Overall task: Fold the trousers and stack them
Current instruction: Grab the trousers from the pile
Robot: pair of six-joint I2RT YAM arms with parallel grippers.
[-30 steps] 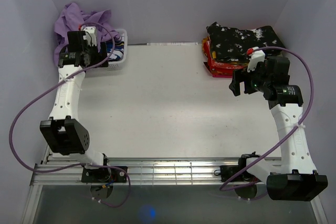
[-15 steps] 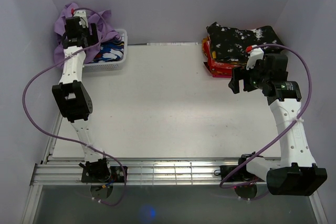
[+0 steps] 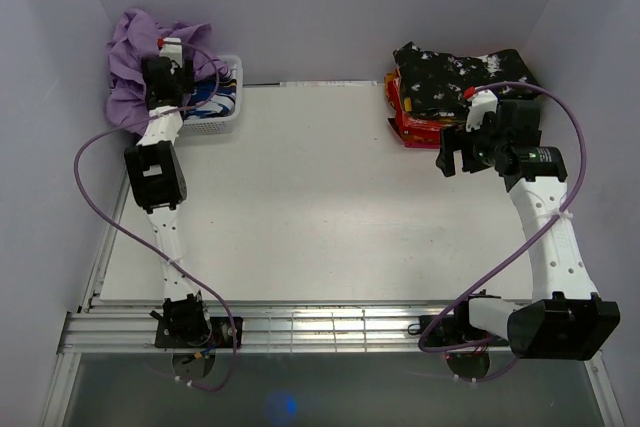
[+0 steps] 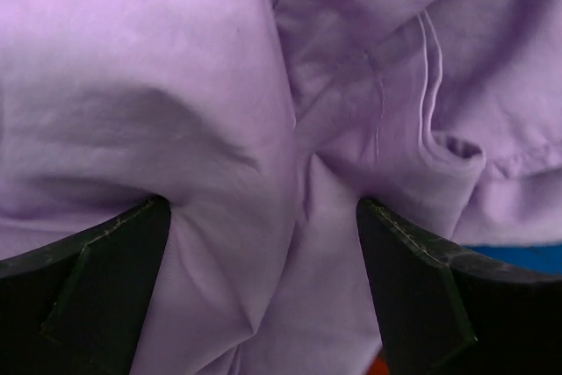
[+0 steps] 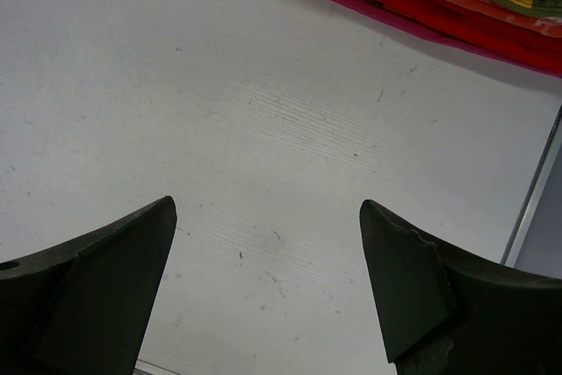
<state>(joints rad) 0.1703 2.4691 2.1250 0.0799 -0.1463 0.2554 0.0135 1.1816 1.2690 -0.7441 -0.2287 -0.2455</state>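
left gripper [image 3: 165, 75] sits over the purple trousers [image 3: 128, 52], which are heaped on the white basket [image 3: 218, 125] at the far left corner of the table [image 3: 320, 207]. in the top view the wrist body covers the fingers, so the jaw state can't be read there. the left wrist view shows it: left gripper [image 4: 262, 217] fingers spread wide, with the purple trousers [image 4: 219, 85] filling the frame and bulging into the gap. tips look pushed against the cloth, can't tell if any fold is caught. waistband and legs can't be made out, just creases and one seam. a sliver of blue fabric [image 4: 520, 257] shows at the right edge, cut off. the top view shows blue fabric [image 3: 212, 102] in the basket, mostly buried under the purple heap and the arm.

right gripper [image 3: 450, 159] hangs above the table just beside the folded stack [image 3: 455, 77] at the far right. black patterned piece on top, red layers [image 3: 418, 130] under it, piece count unclear. right wrist view: right gripper [image 5: 268, 212] fingers spread, bare table [image 5: 263, 85] between them. only the stack's red edge [image 5: 439, 15] shows in the top corner, rest cut off.
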